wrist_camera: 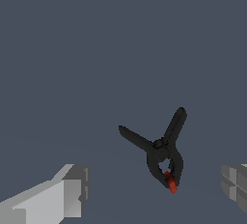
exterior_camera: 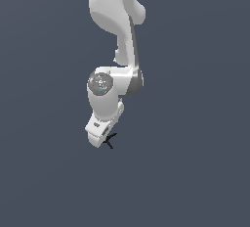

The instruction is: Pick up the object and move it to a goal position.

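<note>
Tool fingers (wrist_camera: 67, 194) nearest the wrist cam, spread wide, nothing held. Object (wrist_camera: 161, 153), a black clamp with a red tip, lies on the surface between them. Reads as pre-grasp: next, descend, centre, close. Tool (exterior_camera: 103, 139) sits just above it.

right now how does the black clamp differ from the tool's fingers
The black clamp is dark with a red tip; the tool's fingers are pale grey. The clamp has thin splayed prongs; the fingers are blocky. In the exterior view the clamp looks far smaller than the tool. The clamp lies between the open fingers, ungripped.
</note>
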